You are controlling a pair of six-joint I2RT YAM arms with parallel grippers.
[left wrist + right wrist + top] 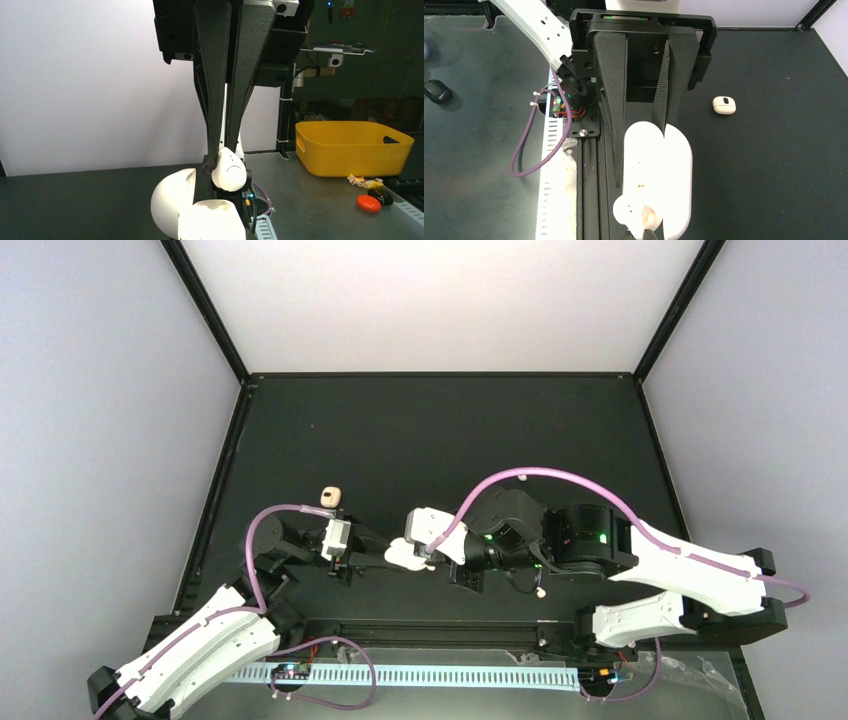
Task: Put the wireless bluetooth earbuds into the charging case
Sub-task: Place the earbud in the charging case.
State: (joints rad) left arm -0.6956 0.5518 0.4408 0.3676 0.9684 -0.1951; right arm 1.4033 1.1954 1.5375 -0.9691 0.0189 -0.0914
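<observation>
The left pincer (223, 152) is clamped on one earbud (230, 174), probably light and slippery. The right pincer (639, 157) grips the glossy charging case (676, 180) by one open half.

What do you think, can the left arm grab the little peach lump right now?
Probably not yet. The peach lump lies close beside the left arm with nothing between, but its jaws are shut on an earbud over the charging case.

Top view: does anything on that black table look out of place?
A small peach-tan lump with a dark spot lies alone on the table, apart from the held earbud and charging case. It belongs to neither. Nothing looks spilled or broken.
</observation>
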